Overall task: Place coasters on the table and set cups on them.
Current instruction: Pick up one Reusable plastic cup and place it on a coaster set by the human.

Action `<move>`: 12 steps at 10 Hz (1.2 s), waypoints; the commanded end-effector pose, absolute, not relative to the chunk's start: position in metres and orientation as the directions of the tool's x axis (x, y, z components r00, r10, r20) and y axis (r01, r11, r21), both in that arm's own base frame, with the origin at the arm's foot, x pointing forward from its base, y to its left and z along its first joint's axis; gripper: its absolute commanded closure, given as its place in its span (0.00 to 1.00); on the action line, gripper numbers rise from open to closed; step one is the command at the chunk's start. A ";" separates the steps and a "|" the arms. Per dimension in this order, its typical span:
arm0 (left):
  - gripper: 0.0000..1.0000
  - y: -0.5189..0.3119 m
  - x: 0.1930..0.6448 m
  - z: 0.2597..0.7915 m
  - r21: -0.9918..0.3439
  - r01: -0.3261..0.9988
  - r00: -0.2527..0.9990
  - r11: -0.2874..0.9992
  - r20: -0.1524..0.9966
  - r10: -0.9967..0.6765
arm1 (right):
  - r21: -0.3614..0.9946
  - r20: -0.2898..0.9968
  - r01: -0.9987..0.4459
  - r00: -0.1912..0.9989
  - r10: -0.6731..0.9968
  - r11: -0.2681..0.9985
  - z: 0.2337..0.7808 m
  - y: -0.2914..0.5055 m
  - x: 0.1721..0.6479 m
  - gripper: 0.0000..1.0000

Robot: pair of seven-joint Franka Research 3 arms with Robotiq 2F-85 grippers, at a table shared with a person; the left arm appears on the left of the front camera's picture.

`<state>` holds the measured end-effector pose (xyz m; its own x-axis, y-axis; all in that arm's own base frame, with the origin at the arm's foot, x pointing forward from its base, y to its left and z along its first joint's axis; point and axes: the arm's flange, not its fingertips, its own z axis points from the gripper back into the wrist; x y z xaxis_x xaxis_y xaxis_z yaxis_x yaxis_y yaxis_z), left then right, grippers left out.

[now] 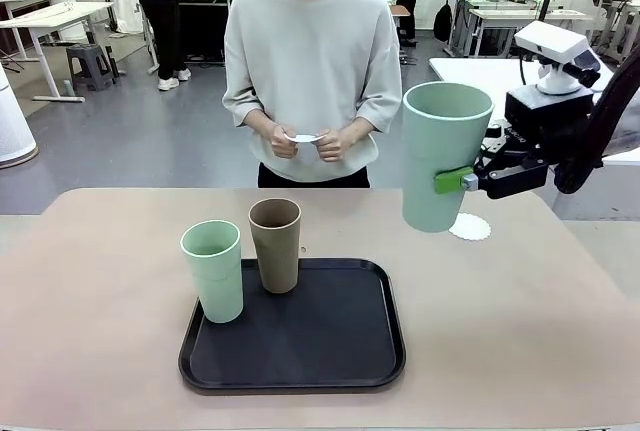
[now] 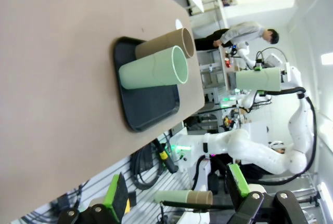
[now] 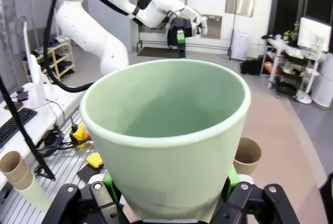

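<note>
My right gripper is shut on a mint green cup, holding it upright in the air high above the table, and a white coaster lies on the table at the right. In the right wrist view the held cup sits between my fingers. On the black tray stand a second mint cup and a brown cup. The person holds another coaster in both hands. My left gripper is open and holds nothing, far from the mint cup and the brown cup.
The tray lies at the table's front middle. The person stands at the far edge, hands close to the body. Bare tabletop lies left of the tray and around the coaster. My left arm is raised off to the left side.
</note>
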<state>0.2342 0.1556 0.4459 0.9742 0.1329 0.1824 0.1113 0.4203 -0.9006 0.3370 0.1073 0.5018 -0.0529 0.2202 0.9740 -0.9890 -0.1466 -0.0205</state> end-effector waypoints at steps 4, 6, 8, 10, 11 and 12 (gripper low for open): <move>0.00 0.157 0.234 0.446 -0.900 0.118 0.971 0.419 0.193 0.140 | -0.091 0.975 -0.995 -0.095 0.199 -0.033 0.488 0.008 0.444 0.14; 0.00 0.157 0.234 0.446 -0.900 0.118 0.971 0.419 0.193 0.140 | -0.084 0.988 -0.995 -0.076 0.137 0.050 0.491 -0.024 0.479 0.14; 0.00 0.157 0.234 0.446 -0.900 0.118 0.971 0.419 0.193 0.140 | -0.024 0.997 -0.992 -0.015 0.074 0.121 0.495 -0.051 0.508 0.14; 0.00 0.157 0.234 0.446 -0.900 0.118 0.971 0.419 0.193 0.140 | -0.012 0.997 -0.989 -0.002 0.073 0.144 0.498 -0.063 0.528 0.14; 0.00 0.157 0.234 0.446 -0.900 0.118 0.971 0.419 0.193 0.140 | -0.006 0.997 -0.988 0.006 0.075 0.156 0.497 -0.067 0.533 0.14; 0.00 0.157 0.234 0.446 -0.900 0.118 0.971 0.419 0.193 0.140 | -0.006 0.996 -0.988 0.008 0.084 0.157 0.498 -0.068 0.536 0.14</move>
